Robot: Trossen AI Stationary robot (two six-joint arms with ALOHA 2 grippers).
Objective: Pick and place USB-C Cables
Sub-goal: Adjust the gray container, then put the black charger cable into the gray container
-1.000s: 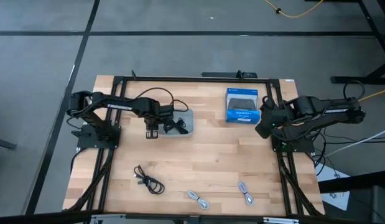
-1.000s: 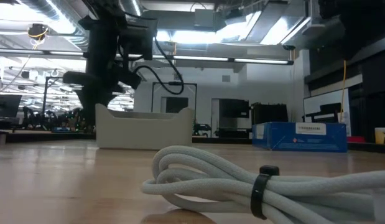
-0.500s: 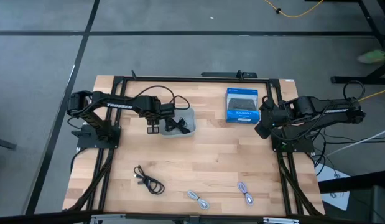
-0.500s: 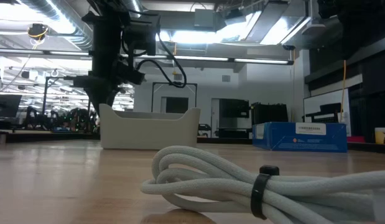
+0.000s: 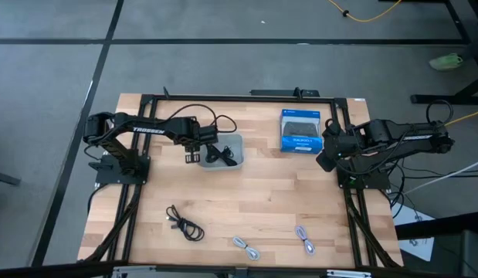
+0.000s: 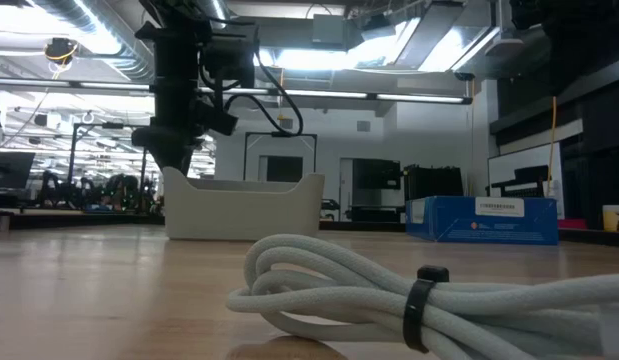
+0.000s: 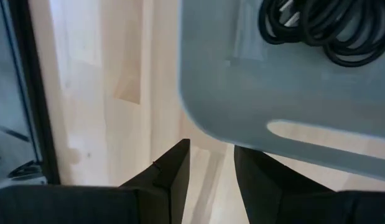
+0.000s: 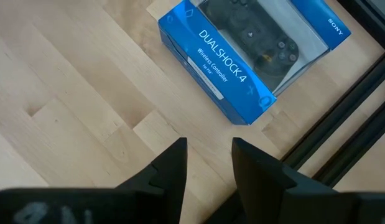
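A translucent grey tray [image 5: 225, 144] [image 6: 244, 205] stands left of the table's middle, with one black coiled cable [image 5: 218, 155] [image 7: 316, 25] inside. My left gripper [image 5: 191, 157] [image 7: 211, 163] is open by a narrow gap and points down at the tray's left rim [image 7: 198, 118]. A second black cable [image 5: 184, 224] lies near the near-left corner. Two light grey cables [image 5: 246, 247] [image 5: 306, 239] lie along the near edge, and one [image 6: 389, 290] fills the low view's foreground. My right gripper [image 5: 325, 162] [image 8: 209, 163] waits, slightly open, beside the blue box [image 8: 248, 56]. My left gripper's fingertips [image 7: 180, 152] stand right at the tray's left rim, pointing down from above. Whether they touch the rim I cannot tell.
The blue-and-black controller box [image 5: 301, 130] [image 6: 484, 220] lies near the far-right corner. A black frame [image 5: 246, 99] borders the table. Bare wood lies in the middle between the tray and the cables at the near edge.
My left gripper has moved a little toward the far edge and toward the tray. The tray has slid slightly toward the table's right, with the black cable still inside it.
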